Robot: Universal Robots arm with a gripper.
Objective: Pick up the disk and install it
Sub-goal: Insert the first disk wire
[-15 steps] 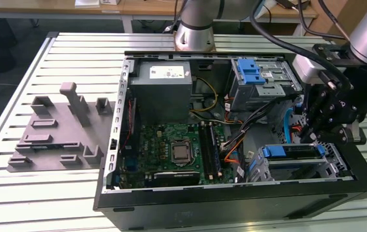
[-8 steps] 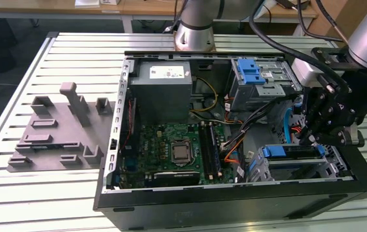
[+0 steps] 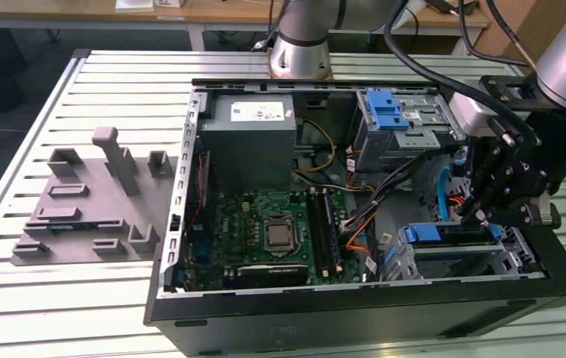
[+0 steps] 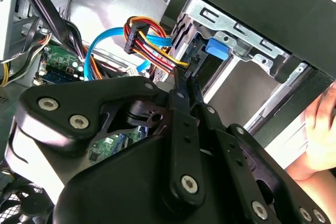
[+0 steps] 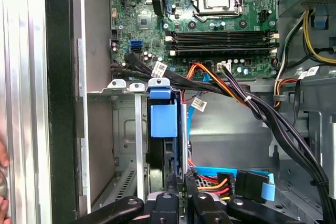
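Inside the lower bay, the disk, hand on it.

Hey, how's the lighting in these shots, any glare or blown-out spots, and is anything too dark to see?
In the first wrist view, the slatted table is blown out to near white. In the second wrist view, the black claw is dark against bright metal and the computer case is nearly featureless black. The exterior view is evenly lit.

The exterior view looks steeply down on the open computer case from one long side. Both wrist views sit close behind the gripper, sharing the drive bay just past the fingers.
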